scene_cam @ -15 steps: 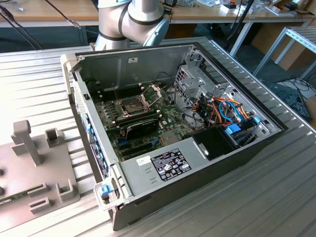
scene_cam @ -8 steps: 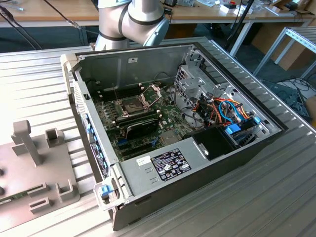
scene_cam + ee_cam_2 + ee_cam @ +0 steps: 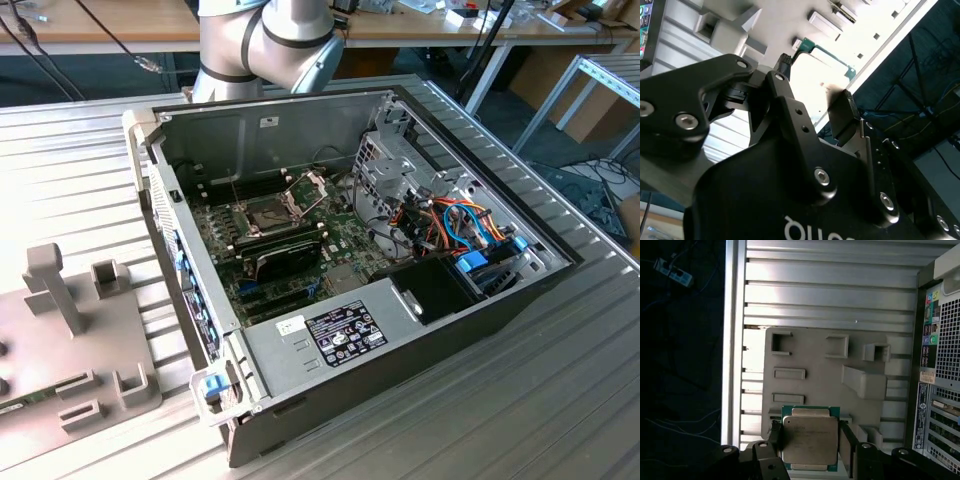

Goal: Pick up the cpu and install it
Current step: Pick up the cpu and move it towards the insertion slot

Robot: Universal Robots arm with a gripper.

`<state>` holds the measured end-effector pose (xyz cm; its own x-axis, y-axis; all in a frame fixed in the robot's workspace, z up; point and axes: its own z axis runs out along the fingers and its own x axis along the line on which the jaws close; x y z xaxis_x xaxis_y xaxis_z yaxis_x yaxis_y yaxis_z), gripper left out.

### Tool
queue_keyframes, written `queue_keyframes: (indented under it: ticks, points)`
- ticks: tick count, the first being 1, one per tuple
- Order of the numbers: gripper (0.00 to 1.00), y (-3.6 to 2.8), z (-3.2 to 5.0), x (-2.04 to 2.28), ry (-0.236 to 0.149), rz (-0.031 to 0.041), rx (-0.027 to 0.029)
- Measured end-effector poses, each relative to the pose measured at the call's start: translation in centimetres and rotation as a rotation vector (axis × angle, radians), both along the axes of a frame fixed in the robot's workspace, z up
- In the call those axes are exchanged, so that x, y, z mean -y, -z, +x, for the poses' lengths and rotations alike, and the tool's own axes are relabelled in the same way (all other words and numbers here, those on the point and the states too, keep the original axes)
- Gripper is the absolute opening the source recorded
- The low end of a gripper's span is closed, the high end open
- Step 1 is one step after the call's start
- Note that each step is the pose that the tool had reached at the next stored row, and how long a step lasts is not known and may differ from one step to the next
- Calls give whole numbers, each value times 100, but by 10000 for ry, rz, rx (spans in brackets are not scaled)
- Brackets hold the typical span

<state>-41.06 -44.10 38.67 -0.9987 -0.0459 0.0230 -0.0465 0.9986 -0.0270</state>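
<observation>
My gripper is matt black with silver screw heads; the cpu has a dull silver-grey top on a green rim. The fixture plate is plain pale grey, the table ribbed silver, the motherboard green, the cables orange and blue

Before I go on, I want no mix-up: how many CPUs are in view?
1. The cpu is gripped in the end effector, over the grey plate. The socket in the case looks empty, though a chip there could be hard to spot.
</observation>
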Motion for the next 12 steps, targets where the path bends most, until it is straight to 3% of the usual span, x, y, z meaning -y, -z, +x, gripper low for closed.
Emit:
queue_keyframes:
  ticks: [12]
  points:
    - [55, -9, 39, 0, 0, -1, -2]
